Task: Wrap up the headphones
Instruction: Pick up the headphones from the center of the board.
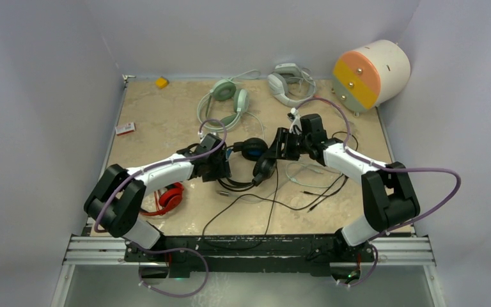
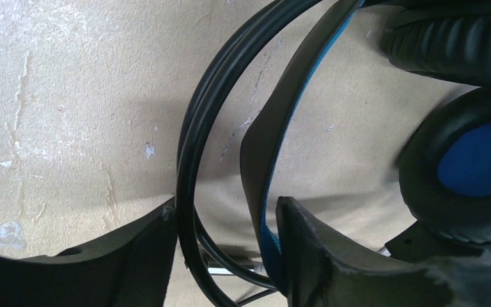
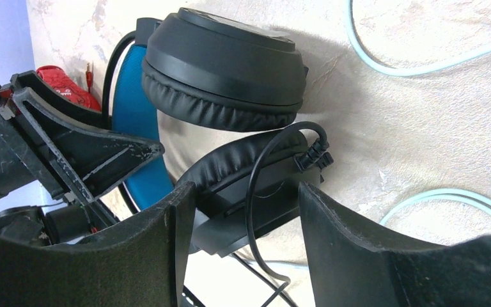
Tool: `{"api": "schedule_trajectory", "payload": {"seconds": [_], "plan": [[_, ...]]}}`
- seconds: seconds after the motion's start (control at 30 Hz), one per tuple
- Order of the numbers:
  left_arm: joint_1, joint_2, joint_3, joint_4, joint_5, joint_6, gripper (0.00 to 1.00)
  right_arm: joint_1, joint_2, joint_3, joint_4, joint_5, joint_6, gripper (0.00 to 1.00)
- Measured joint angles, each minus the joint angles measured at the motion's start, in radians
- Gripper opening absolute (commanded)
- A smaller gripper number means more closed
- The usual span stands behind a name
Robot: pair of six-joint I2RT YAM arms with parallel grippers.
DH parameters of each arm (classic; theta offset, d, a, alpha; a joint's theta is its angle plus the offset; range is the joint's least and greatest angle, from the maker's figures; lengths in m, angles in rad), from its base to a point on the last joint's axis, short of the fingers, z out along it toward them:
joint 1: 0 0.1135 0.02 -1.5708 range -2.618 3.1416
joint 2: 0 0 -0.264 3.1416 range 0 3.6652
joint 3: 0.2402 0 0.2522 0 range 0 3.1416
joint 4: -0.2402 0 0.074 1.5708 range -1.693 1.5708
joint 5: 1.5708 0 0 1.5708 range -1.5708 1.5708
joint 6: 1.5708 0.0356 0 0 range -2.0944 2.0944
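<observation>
- Left gripper (image 2: pixel 225 214) is closing around the headband (image 2: pixel 265 128) of the blue headset (image 2: pixel 479 160), not yet shut on it.
- Right gripper (image 3: pixel 246 192) is clamped on one ear cup (image 3: pixel 230 166); the headset is held mid-table between the arms.
- The frame should be kept steady while the loose cable (image 1: pixel 238 186) is wound snugly, without snags.
- Beige mottled table (image 1: pixel 160 128) is seen beneath; white walls (image 1: pixel 38 96) are set around it, a mint headset (image 1: pixel 222 89) at the back.

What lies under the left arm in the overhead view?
A red-and-black headset: one red ear cup shows; the rest is covered by the left arm.
</observation>
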Motion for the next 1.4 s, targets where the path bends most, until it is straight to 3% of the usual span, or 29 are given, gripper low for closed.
{"api": "schedule_trajectory", "payload": {"seconds": [0.2, 0.3, 0.47, 0.67, 1.03, 1.2, 1.4], "plan": [[-0.006, 0.021, 0.009, -0.003, -0.010, -0.007, 0.22, 0.000, 0.000, -0.003, 0.004, -0.009, -0.006, 0.61], [-0.005, 0.042, 0.024, -0.020, -0.039, -0.008, 0.00, 0.000, -0.001, -0.007, 0.007, -0.014, -0.008, 0.62], [-0.005, 0.068, 0.086, -0.061, -0.108, 0.006, 0.00, 0.002, -0.054, -0.041, -0.020, -0.019, -0.039, 0.75], [-0.010, 0.022, 0.151, -0.161, -0.185, 0.064, 0.00, 0.002, -0.246, -0.062, -0.103, 0.002, -0.088, 0.92], [0.013, -0.227, 0.345, -0.344, -0.244, 0.164, 0.00, 0.002, -0.643, -0.205, -0.116, 0.013, -0.138, 0.91], [0.109, -0.319, 0.399, -0.375, -0.145, 0.186, 0.00, 0.002, -0.730, -0.294, -0.031, -0.045, -0.142, 0.90], [0.233, -0.388, 0.431, -0.387, 0.038, 0.186, 0.00, 0.007, -0.711, -0.413, 0.240, -0.203, -0.074, 0.85]]}}
